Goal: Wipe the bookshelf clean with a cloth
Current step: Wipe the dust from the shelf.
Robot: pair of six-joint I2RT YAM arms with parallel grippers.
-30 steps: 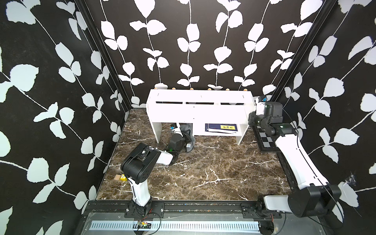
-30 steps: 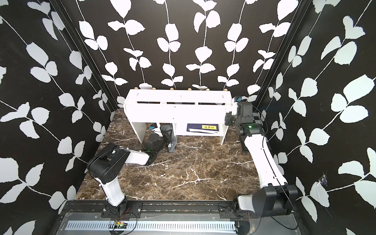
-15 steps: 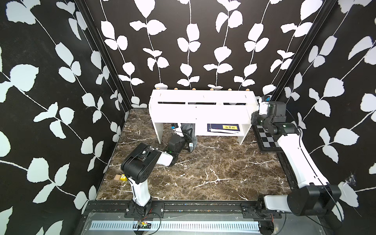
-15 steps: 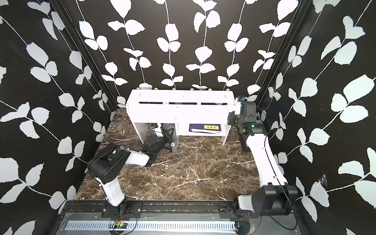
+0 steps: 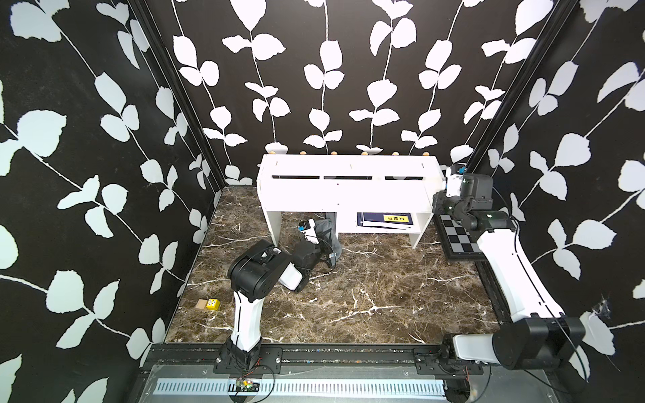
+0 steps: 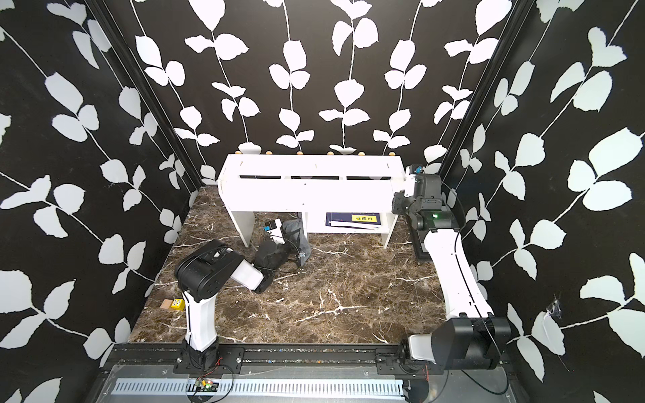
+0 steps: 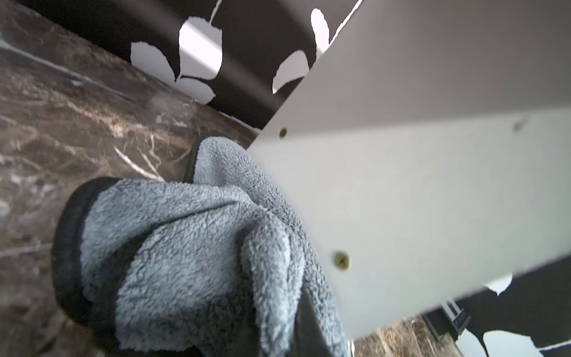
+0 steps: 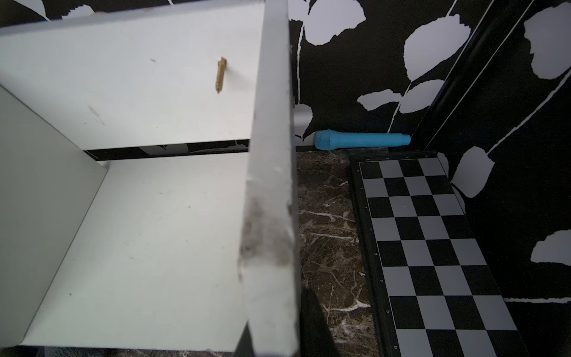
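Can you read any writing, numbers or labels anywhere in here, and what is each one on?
"a", "b", "c", "d", "e": rim of the checkered board, right wrist view; its other marks are too small.
Yellow label on the blue book: dark characters, too blurred to read.
Yellow cube: dotted white face, nothing readable.
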